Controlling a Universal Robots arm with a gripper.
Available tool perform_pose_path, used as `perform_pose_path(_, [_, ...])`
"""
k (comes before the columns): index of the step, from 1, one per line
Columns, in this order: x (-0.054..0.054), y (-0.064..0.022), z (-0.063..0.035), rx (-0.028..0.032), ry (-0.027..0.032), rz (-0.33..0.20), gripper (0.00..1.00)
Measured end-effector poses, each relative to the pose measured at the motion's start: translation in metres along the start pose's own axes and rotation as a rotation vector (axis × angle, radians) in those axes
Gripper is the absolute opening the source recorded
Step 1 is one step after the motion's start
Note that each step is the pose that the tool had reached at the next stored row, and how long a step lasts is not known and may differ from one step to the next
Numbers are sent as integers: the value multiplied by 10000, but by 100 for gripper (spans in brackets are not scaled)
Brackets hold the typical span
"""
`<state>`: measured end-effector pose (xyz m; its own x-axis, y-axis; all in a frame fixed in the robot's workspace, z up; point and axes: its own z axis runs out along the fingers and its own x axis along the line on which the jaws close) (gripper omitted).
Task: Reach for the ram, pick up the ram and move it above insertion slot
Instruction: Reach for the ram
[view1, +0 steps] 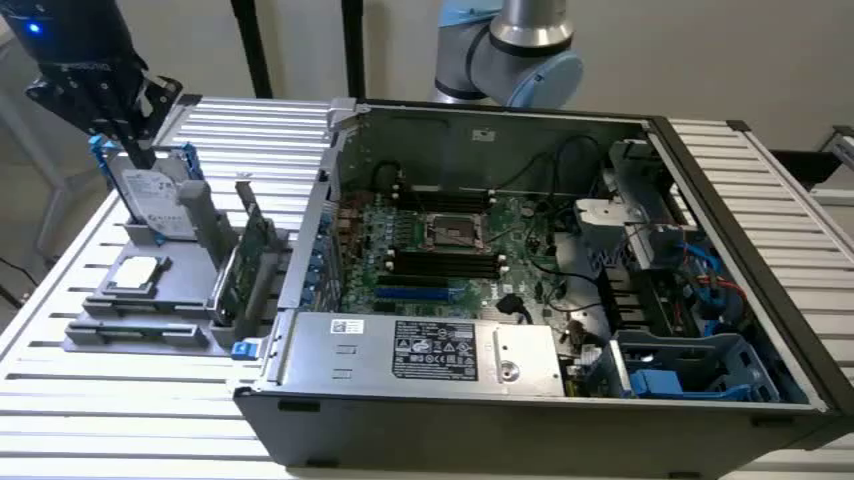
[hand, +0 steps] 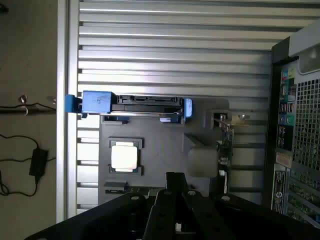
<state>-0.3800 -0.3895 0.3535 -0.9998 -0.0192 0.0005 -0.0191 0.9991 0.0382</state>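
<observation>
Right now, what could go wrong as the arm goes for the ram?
The gripper is shut and hangs at the hard drive, so it may knock that. The ram lies low in the gray holder beside the processor; a slightly off descent could hit that.

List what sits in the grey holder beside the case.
A blue-framed hard drive, a silver chip, an upright green card and the ram lying at the front. The gripper covers the drive's top corner.
</observation>
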Motion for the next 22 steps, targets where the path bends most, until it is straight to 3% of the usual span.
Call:
perform_pose_path(12, [3,-22,0,1,-2,2,11])
perform_pose_path(22, [34,-448,-7,1,-3,1,11])
